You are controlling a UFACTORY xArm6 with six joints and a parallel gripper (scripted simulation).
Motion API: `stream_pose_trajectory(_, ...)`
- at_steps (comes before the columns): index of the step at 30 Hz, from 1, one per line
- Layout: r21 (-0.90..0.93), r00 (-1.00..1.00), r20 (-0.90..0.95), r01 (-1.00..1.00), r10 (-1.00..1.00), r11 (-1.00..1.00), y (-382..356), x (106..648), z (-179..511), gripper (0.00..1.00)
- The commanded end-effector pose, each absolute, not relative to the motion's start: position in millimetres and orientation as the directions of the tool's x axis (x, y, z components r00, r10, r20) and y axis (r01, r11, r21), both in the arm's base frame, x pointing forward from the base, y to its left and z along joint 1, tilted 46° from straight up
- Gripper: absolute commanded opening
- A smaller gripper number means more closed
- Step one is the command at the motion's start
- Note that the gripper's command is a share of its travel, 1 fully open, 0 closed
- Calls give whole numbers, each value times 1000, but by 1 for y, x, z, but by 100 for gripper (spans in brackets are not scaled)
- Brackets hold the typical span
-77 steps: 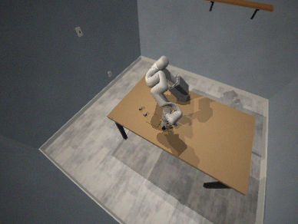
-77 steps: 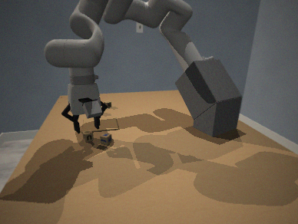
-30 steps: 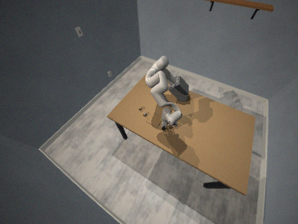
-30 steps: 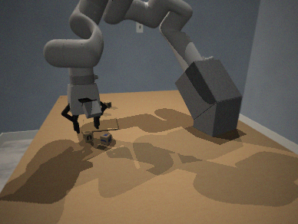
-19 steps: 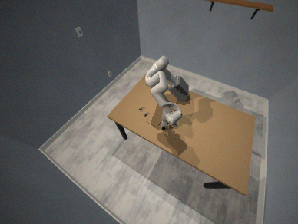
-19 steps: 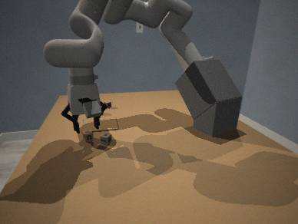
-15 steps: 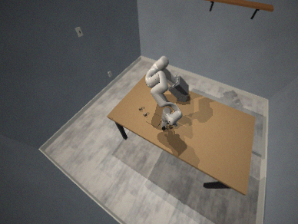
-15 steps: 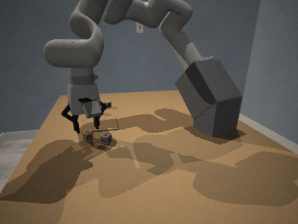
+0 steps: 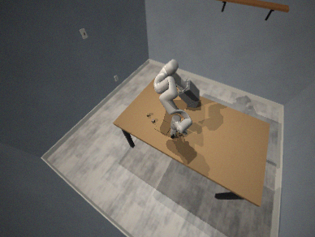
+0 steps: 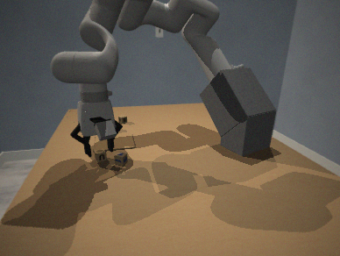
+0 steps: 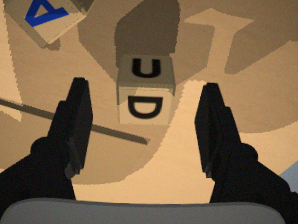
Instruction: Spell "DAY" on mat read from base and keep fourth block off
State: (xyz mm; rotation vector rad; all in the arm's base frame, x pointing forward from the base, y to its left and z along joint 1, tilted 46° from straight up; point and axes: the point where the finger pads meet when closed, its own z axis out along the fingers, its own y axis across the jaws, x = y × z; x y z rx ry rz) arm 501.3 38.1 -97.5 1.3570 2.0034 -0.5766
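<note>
Block D [image 10: 101, 155] [image 11: 145, 106] is sitting on the bench [image 9: 235, 150] [image 10: 175, 232] [image 11: 150, 185], showing between the parted fingertips of your released, empty end effector [image 9: 173, 135] [image 10: 99, 152] [image 11: 145, 99] in the wrist view, its other visible face reading "U", while that frame is cropping the blue-lettered A block [image 10: 120, 158] [image 11: 47, 22].

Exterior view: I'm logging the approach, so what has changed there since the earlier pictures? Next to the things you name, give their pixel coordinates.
The gripper [image 9: 179, 135] [image 10: 99, 152] [image 11: 145, 99] has come down slightly toward the block showing D and U [image 10: 101, 156] [image 11: 146, 89]. Nothing was taken hold of or let go; its fingers are open. That block and the blue-lettered one [image 10: 120, 158] [image 11: 41, 21] show no visible shift.
</note>
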Motion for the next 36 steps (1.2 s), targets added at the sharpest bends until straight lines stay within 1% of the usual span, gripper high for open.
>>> stream_pose_trajectory(1, -1, -259, -717, 929, 647, 371, 32, 505, -104, 69)
stream_pose_trajectory(36, -1, -259, -717, 929, 647, 371, 27, 507, -110, 69)
